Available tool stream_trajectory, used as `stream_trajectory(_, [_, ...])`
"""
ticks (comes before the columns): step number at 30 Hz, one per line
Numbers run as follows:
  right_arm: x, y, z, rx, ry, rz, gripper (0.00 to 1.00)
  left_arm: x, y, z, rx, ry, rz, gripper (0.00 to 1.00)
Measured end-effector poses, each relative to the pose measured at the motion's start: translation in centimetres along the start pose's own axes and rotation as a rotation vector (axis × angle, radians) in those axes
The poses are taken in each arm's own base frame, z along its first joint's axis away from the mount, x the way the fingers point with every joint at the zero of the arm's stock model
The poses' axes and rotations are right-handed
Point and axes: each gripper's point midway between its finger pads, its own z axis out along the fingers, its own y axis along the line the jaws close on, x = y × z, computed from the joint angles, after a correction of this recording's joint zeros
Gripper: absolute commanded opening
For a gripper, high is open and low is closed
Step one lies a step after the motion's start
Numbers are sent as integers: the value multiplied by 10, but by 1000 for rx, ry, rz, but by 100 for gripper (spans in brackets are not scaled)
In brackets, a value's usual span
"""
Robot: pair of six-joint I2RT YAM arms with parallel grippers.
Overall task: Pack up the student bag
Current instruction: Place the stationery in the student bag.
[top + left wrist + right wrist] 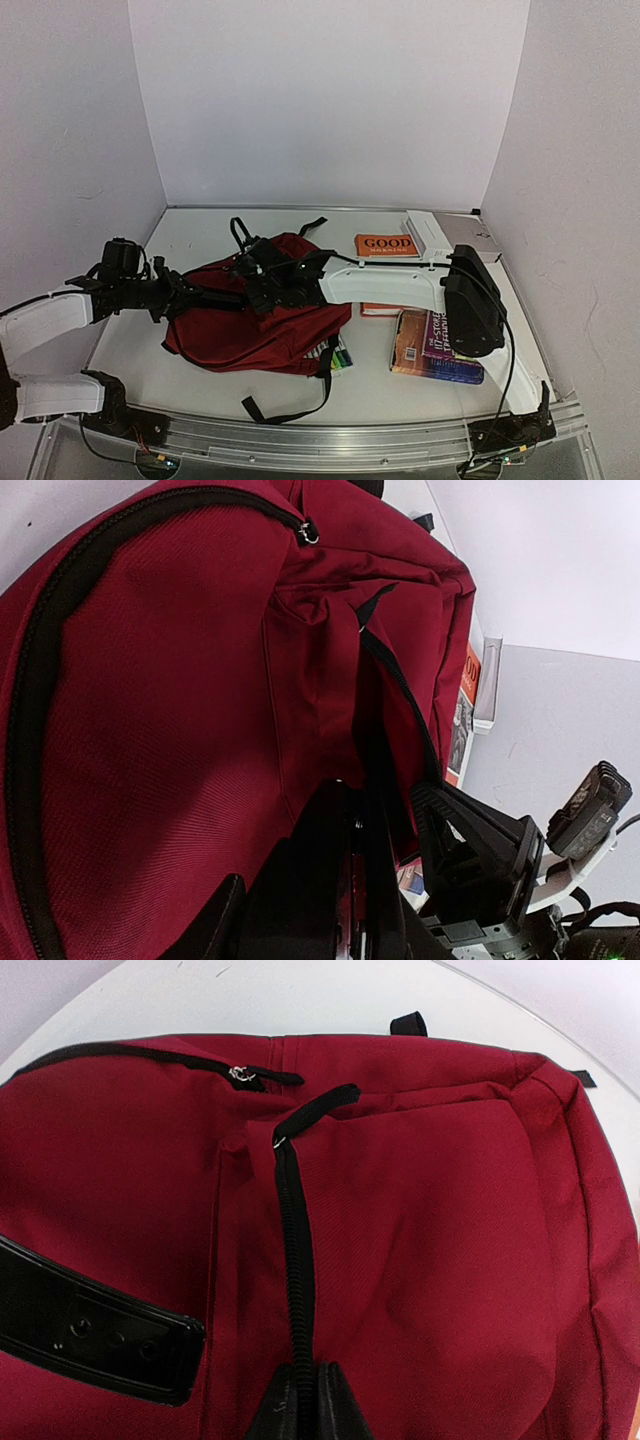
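- The bag [255,325] is laid flat on the desk [200,235], left of centre, front face up, with its straps trailing toward the back wall and the near edge.
- The front zip [292,1250] is seen open, with a dark gap beneath its edge. It is likely pulled taut so it can be held open for packing.
- The right hand [300,1405] is pinched narrow on the lower end of that zip. The pull tab itself is not caught, as it is seen near the top of the zip, away from the fingers.
- The right arm is stretched nearly flat across the desk from its base at the right, wrist low over the bag's middle.
- The left hand [222,297] is brought in from the left, level with the desk. It holds a long black object with its end just beside the zip, probably to put it in the bag.
- The left hand's opening cannot be told: its tips are lost against dark fabric in its own wrist view.
- Things judged still to be packed are well apart to the right: an orange book [386,243] and a book stack [450,343].
- Pens [340,355] are seen at the bag's near-right edge, partly under it.
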Motion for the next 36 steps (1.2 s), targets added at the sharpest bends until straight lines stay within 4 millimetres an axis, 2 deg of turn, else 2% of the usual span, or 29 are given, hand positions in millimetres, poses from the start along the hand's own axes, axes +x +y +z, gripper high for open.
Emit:
stream_trajectory(3, [-2,0,-1,0,-4,9,0,0,-3,6,7,0,7,0])
stream_trajectory(11, [-3,5,-2,-27,1,37,0,15,-14,29,3,10,57,0])
stream_trajectory(19, [-5,12,-3,-76,-1,78,0,6,-32,40,51,-67,72,0])
stream_trajectory(26, [-20,13,-17,-122,-32,128,0,1,-36,54,69,-93,66,0])
stream_trajectory(32, [-29,17,-24,-150,-53,151,0,14,-33,77,57,-63,81,0])
stream_trajectory(36, [-28,18,-24,-152,-51,153,0,23,-42,94,57,-42,107,2])
